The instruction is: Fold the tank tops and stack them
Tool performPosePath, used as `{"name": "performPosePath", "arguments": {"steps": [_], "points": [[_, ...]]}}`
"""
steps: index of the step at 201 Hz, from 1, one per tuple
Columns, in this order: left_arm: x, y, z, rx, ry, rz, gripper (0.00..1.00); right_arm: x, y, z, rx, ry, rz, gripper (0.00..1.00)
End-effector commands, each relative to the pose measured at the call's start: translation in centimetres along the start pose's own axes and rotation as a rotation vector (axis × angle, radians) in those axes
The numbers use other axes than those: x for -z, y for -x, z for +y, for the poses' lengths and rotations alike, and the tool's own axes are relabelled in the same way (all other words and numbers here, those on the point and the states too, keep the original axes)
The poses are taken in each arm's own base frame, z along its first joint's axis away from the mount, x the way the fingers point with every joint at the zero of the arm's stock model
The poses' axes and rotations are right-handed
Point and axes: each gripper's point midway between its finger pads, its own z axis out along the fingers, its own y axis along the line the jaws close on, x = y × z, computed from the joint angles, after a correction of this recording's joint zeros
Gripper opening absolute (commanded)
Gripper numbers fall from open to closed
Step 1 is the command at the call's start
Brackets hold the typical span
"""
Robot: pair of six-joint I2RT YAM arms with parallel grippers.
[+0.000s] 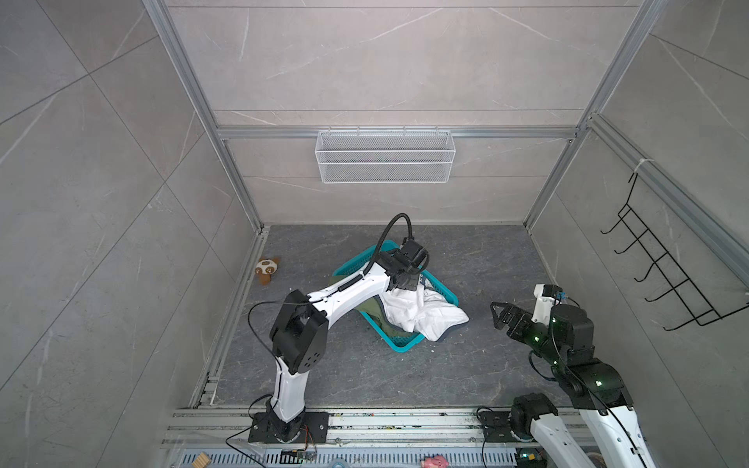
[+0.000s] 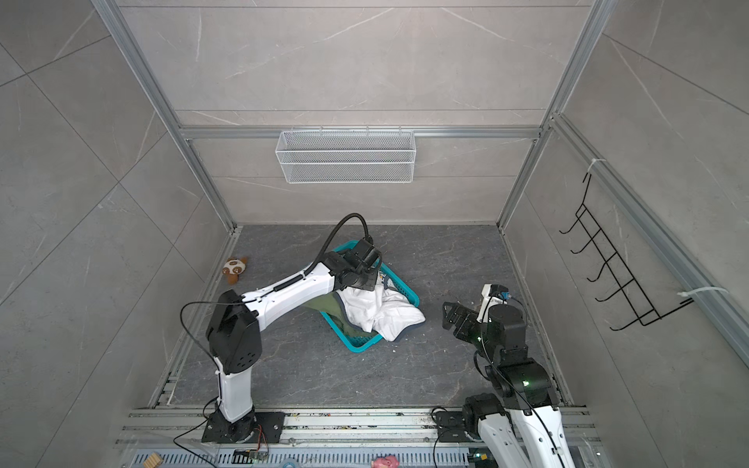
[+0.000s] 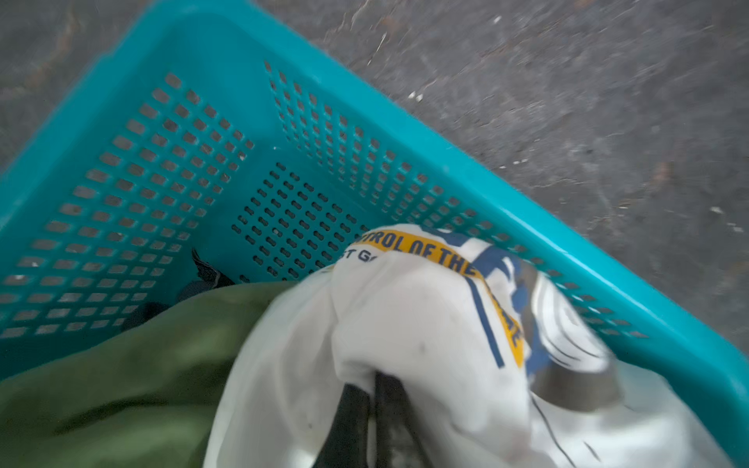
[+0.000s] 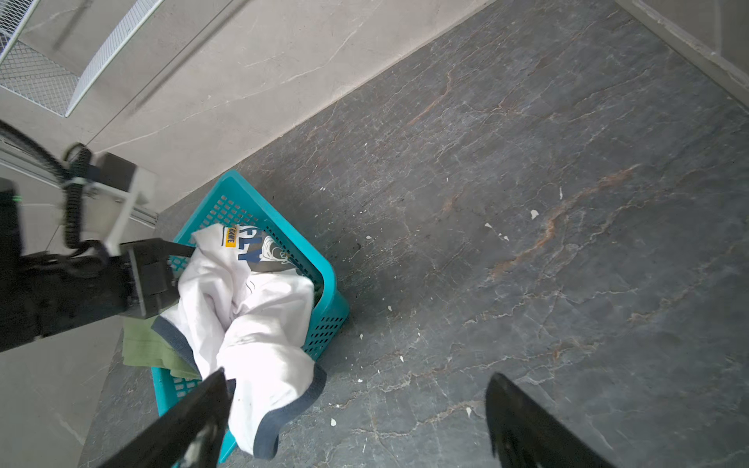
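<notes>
the left pincer (image 3: 375, 381) has its jaws pressed together on a bunched fold of the white tank top (image 1: 421, 314), close to the blue-and-yellow print; the cloth wraps right over the fingertips. most of that top hangs below and to the near side of this pincer, spilling over the rim of the teal basket (image 1: 399, 344) so that its navy-trimmed edge hangs clear of the surface (image 1: 364, 372). the olive tank top (image 3: 121, 385) sits under the white one, beneath the left pincer, crumpled inside the basket with one part draped over the wall. the right pincer (image 1: 495, 316) hangs with its jaws wide apart and nothing in them, well apart from the basket, the white hem being the nearest cloth to it. both tops look light, limp and thin, so they will likely sag, stretch and drag each other along instead of keeping any shape. a firmer hold is probably the bound trim at a shoulder strap or the hem, where the layers are thicker, and a second grip on the free hem would help spread the top flat.
</notes>
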Motion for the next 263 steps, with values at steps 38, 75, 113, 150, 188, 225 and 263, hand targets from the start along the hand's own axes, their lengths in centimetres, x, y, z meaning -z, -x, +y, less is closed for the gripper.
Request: {"name": "performPosePath", "arguments": {"steps": [38,75,113,150,188,225,263], "points": [[-8.5,-2.8,8.0,0.147,0.169,0.168,0.00,0.3,-0.6,-1.1,0.025,-0.050,0.006,0.98],[-9.8,-1.0,18.3,0.286,0.358,0.132,0.00,0.2,-0.5,-1.1,0.030,-0.053,0.010,0.98],[-9.0,1.7,29.2,0.511,0.537,0.073,0.00,0.3,-0.3,-1.0,0.035,-0.057,0.012,0.98],[-8.0,3.3,37.7,0.672,0.679,0.031,0.00,0.8,-0.1,-0.9,0.048,-0.064,0.012,0.98],[-5.0,6.6,42.6,0.758,0.686,-0.057,0.00,1.3,0.0,-0.9,0.048,-0.062,0.000,0.99],[0.5,14.0,39.9,0.695,0.480,-0.235,0.00,1.1,-0.1,-0.9,0.041,-0.058,0.005,0.99],[13.8,19.3,37.4,0.648,0.385,-0.494,0.00,1.2,-0.1,-0.6,0.031,-0.042,0.006,0.99]]}}
